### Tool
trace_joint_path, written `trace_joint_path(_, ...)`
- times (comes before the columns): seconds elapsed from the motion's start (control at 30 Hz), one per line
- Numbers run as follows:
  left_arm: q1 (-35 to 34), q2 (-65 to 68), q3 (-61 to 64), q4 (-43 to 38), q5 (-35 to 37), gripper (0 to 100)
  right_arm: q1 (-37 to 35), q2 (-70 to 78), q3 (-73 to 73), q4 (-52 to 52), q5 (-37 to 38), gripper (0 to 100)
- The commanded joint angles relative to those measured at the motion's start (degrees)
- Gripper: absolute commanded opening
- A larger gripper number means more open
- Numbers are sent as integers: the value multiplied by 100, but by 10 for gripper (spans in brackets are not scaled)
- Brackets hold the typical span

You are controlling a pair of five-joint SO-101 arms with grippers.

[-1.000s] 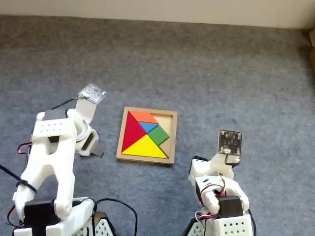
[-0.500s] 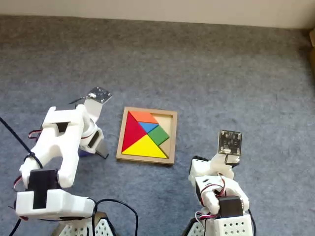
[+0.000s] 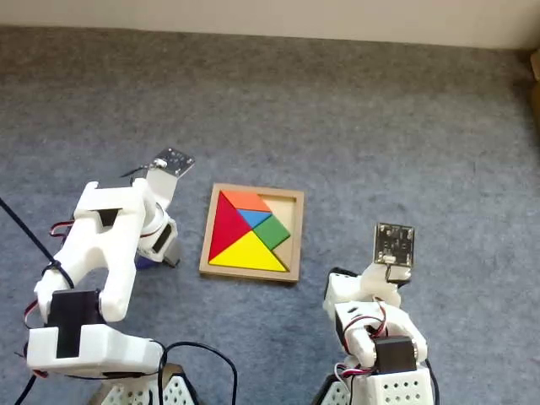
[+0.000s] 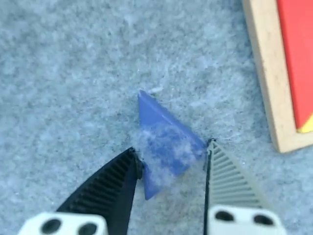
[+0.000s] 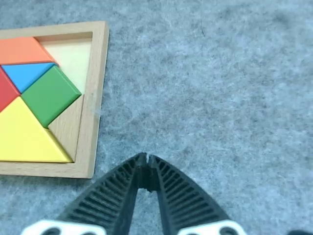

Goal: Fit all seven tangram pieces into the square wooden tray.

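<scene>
The square wooden tray (image 3: pixel 253 274) lies on the grey carpet between the arms. It holds a red (image 3: pixel 226 226), a yellow (image 3: pixel 246 253), a green (image 3: pixel 272 231), an orange (image 3: pixel 245 200) and a light-blue piece (image 3: pixel 253 217). Bare wood shows along its right side (image 5: pixel 73 56). A dark-blue triangle (image 4: pixel 166 142) lies on the carpet left of the tray (image 4: pixel 264 83). My left gripper (image 4: pixel 171 152) is down over the triangle, one fingertip touching each side of it. My right gripper (image 5: pixel 146 159) is shut on nothing, over bare carpet beside the tray's right rim (image 5: pixel 100 98).
Grey carpet spreads on all sides of the tray. The left arm (image 3: pixel 110 245) stands close to the tray's left edge, and the right arm (image 3: pixel 375 337) sits folded at the lower right. A pale wall strip (image 3: pixel 270 17) runs along the far side.
The left arm swung forward and down toward the dark-blue triangle, then its fingers drew in slightly around it. The right arm and the tray stayed still.
</scene>
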Motion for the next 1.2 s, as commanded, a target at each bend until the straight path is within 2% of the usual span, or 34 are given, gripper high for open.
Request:
trace_joint_path(0.0, 57, -57, -251, 9, 44, 164, 92, -66, 664, -189, 79, 5)
trace_joint_path(0.2, 207, -66, -505, 545, 44, 163, 92, -66, 664, -189, 79, 5)
trace_joint_path(0.4, 558, -66, -822, 914, 79, 104, 92, -66, 664, -189, 79, 5)
trace_joint_path(0.53, 752, -66, -1015, 1090, 589, 112, 92, -66, 664, -189, 79, 5)
trace_joint_path(0.67, 945, -66, -1226, 1266, 774, 112, 92, -66, 664, -189, 79, 5)
trace_joint_path(0.83, 831, -57, -1525, 1240, 1187, 117, 92, -66, 664, -189, 79, 5)
trace_joint_path(0.9, 690, -13, -1701, 1240, 1609, 156, 92, -66, 664, -189, 79, 5)
trace_joint_path(1.03, 374, 13, -1921, 1240, 2541, 299, 92, -66, 664, -189, 79, 5)
trace_joint_path(1.17, 277, 22, -1956, 1231, 2848, 307, 92, -66, 664, -189, 79, 5)
